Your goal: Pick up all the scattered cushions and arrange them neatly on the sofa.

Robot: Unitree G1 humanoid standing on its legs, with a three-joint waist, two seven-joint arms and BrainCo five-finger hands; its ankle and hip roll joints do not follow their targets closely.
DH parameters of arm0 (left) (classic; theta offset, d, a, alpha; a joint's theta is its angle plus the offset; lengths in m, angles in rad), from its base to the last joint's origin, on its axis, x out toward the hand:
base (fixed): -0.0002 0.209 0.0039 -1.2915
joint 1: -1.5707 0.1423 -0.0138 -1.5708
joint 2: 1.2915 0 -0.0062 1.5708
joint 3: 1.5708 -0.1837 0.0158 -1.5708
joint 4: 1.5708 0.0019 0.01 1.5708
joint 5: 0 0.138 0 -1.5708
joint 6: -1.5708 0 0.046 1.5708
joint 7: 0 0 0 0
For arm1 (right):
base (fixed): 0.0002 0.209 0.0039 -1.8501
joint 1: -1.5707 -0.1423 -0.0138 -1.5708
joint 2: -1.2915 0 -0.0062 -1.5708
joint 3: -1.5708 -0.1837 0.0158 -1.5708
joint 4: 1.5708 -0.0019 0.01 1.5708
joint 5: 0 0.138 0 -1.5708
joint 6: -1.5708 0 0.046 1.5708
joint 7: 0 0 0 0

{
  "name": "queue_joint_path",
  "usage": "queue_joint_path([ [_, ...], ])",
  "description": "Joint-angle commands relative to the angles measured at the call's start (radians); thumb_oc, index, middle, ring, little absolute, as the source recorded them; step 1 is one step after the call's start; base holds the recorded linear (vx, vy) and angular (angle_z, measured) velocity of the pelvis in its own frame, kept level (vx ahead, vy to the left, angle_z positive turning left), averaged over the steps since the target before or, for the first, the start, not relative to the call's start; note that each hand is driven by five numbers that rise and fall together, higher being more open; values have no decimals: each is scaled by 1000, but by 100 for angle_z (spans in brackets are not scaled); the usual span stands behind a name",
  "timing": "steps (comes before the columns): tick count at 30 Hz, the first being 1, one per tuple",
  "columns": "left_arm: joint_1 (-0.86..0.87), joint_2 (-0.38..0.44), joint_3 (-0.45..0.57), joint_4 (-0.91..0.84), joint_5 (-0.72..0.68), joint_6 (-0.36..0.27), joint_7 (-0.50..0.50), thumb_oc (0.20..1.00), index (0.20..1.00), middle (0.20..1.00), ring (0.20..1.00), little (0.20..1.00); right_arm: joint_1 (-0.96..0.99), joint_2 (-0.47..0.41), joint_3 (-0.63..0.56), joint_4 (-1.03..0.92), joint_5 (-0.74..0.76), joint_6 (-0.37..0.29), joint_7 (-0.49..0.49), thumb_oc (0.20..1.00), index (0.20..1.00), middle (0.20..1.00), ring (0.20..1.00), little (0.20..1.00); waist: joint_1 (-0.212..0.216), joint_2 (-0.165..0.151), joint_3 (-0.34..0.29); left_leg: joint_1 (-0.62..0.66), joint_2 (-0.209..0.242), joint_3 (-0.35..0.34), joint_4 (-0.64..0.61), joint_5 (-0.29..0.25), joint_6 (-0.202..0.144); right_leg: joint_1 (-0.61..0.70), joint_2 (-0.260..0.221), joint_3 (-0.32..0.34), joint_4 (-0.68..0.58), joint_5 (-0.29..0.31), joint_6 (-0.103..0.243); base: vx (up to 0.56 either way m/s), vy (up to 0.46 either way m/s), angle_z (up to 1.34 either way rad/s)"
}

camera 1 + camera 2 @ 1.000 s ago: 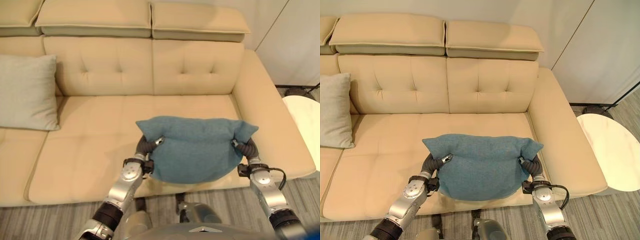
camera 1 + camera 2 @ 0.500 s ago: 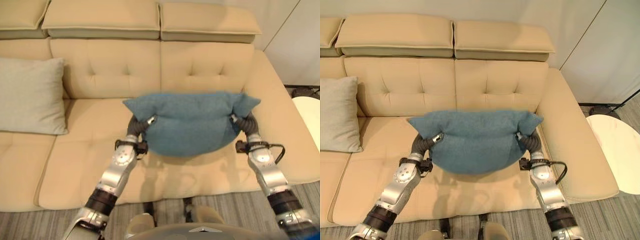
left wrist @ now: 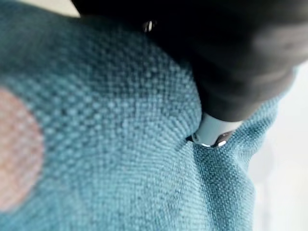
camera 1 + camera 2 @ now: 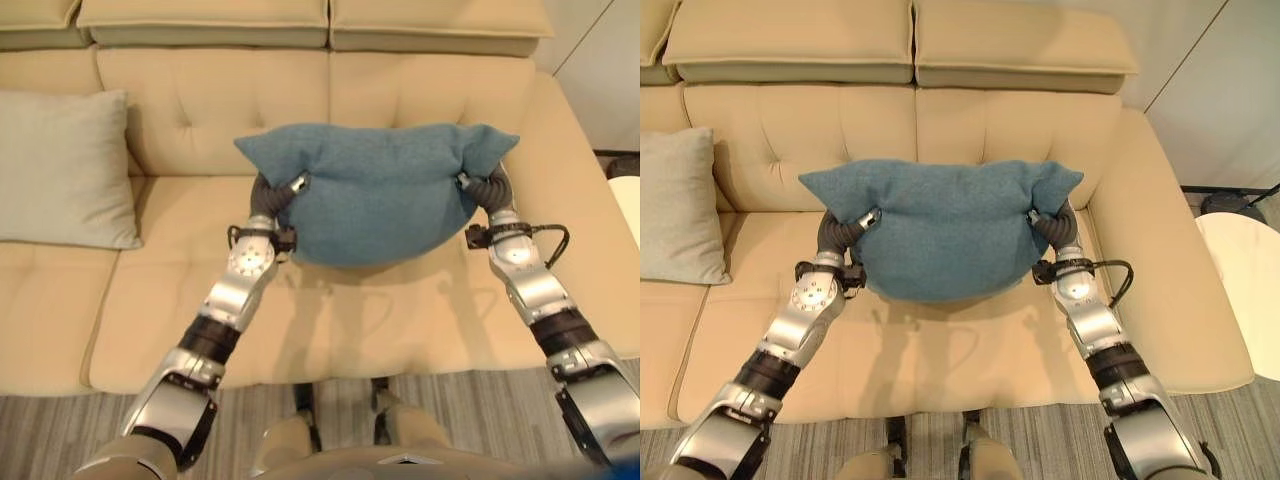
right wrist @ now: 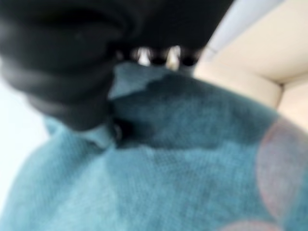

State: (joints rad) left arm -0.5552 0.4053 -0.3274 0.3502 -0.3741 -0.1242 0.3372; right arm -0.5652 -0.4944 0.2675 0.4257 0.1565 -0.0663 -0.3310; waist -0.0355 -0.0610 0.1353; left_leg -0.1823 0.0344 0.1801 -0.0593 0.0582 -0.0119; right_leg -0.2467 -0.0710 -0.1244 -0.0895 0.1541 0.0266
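Left eye view | left hand and right hand fingers clamp blue cushion ends; above sofa

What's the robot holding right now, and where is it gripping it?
The teal cushion, held above the sofa seat by its two upper corners: left hand on one, right hand on the other.

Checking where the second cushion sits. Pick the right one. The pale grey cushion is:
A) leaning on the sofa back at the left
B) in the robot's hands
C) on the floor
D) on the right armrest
A: the grey cushion leans on the sofa back at the left, while both hands hold the blue cushion.
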Motion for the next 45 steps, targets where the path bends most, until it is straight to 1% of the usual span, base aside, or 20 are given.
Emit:
queue_joint_path([
  [1,-247,28,-37,-20,27,-156,33,200,200,200,200,200,-211,-55,11,-24,30,-80,-40,200,200,200,200,200,17,-12,4,-28,-2,-2,11,-33,-42,16,-52,26,99,-120,130,-45,4,24],
  [2,-290,34,-47,7,15,-159,43,200,200,200,200,200,-260,-61,32,6,33,-76,-47,200,200,200,200,200,20,-7,13,-41,-2,-7,5,-22,-46,-1,-52,19,105,-120,129,-27,4,16],
  [3,-292,34,-46,9,15,-160,43,200,200,200,200,200,-264,-62,33,9,34,-77,-47,200,200,200,200,200,19,-6,13,-42,-2,-7,5,-21,-46,-3,-53,19,106,-120,129,-12,19,27],
  [4,-333,48,-55,33,16,-158,54,200,200,200,200,200,-305,-64,51,36,42,-76,-54,200,200,200,200,200,21,-1,25,-53,-2,-11,5,-18,-48,-16,-54,15,113,-119,129,2,16,17],
  [9,-384,68,-66,86,10,-155,60,200,200,200,200,200,-368,-49,86,69,50,-69,-56,200,200,200,200,200,25,-2,56,-83,-1,-16,23,-18,-50,-43,-60,11,126,-116,129,1,7,1],
  [12,-400,71,-67,119,8,-149,63,200,200,200,200,200,-399,-52,99,97,51,-65,-58,200,200,200,200,200,27,-6,71,-107,-2,-18,37,-19,-49,-61,-64,12,131,-112,129,0,0,0],
  [19,-386,60,-57,133,5,-144,71,200,200,200,200,200,-441,-54,110,121,47,-55,-70,200,200,200,200,200,36,-14,96,-140,-4,-20,58,-21,-52,-83,-66,9,133,-107,129,1,-4,3],
  [26,-379,73,-47,150,20,-138,75,200,200,200,200,200,-446,-40,109,119,41,-55,-72,200,200,200,200,200,39,-18,120,-168,-4,-22,64,-23,-54,-111,-67,9,135,-103,130,0,0,0],
  [27,-403,93,-55,185,33,-132,80,200,200,200,200,200,-469,-32,119,140,32,-55,-74,200,200,200,200,200,40,-21,127,-200,-4,-23,69,-17,-54,-140,-65,13,134,-92,131,0,0,0],
  [30,-444,106,-67,226,34,-130,83,200,200,200,200,200,-510,-35,138,181,28,-55,-80,200,200,200,200,200,40,-19,125,-217,-6,-24,63,-10,-56,-162,-64,14,132,-86,132,-10,-4,0],
  [32,-510,120,-92,284,37,-123,84,200,200,200,200,200,-566,-47,163,229,21,-50,-87,200,200,200,200,200,41,-17,129,-233,-5,-24,56,1,-60,-178,-65,11,130,-81,134,0,0,0],
  [33,-554,128,-103,312,38,-121,86,203,203,203,203,203,-601,-51,177,258,23,-48,-91,319,319,319,319,319,41,-14,132,-241,-7,-24,51,6,-61,-188,-66,10,130,-79,134,0,0,0],
  [34,-584,132,-112,330,36,-119,89,291,291,291,291,291,-625,-55,192,279,19,-44,-94,473,473,473,473,473,42,-10,133,-244,-7,-25,45,9,-63,-194,-65,9,128,-79,135,0,0,0],
  [35,-587,132,-112,332,35,-120,89,539,539,539,539,539,-628,-55,192,281,19,-45,-94,834,834,834,834,834,42,-10,134,-245,-7,-25,45,9,-63,-195,-65,9,129,-79,135,0,0,0],
  [36,-669,139,-141,389,34,-110,95,912,912,912,912,912,-695,-71,223,347,25,-32,-99,1000,1000,1000,1000,1000,43,-4,142,-260,-9,-25,36,20,-69,-210,-66,2,126,-74,139,-39,-9,1],
  [37,-698,142,-153,409,35,-109,95,1000,1000,1000,1000,1000,-720,-84,239,373,21,-27,-96,1000,1000,1000,1000,1000,44,-1,147,-268,-11,-26,35,26,-73,-215,-67,-1,125,-72,141,-50,-4,6],
  [38,-761,145,-176,442,51,-102,104,1000,1000,1000,1000,1000,-773,-91,274,421,23,-14,-97,1000,1000,1000,1000,1000,45,3,151,-279,-14,-25,31,26,-73,-232,-68,-2,125,-67,142,-24,-2,9],
  [39,-762,145,-176,443,51,-102,103,1000,1000,1000,1000,1000,-775,-91,275,422,24,-15,-97,1000,1000,1000,1000,1000,45,3,152,-279,-14,-25,31,26,-73,-232,-68,-1,125,-67,142,-23,8,10],
  [41,-829,153,-200,494,52,-95,107,1000,1000,1000,1000,1000,-830,-93,312,484,38,-4,-90,1000,1000,1000,1000,1000,46,5,158,-305,-17,-24,44,24,-71,-253,-70,-1,123,-57,146,-36,10,3],
  [45,-879,156,-224,536,51,-86,108,1000,1000,1000,1000,1000,-872,-92,350,542,39,11,-77,1000,1000,1000,1000,1000,45,6,161,-334,-19,-23,69,20,-68,-270,-73,4,118,-47,149,-9,3,0],
])
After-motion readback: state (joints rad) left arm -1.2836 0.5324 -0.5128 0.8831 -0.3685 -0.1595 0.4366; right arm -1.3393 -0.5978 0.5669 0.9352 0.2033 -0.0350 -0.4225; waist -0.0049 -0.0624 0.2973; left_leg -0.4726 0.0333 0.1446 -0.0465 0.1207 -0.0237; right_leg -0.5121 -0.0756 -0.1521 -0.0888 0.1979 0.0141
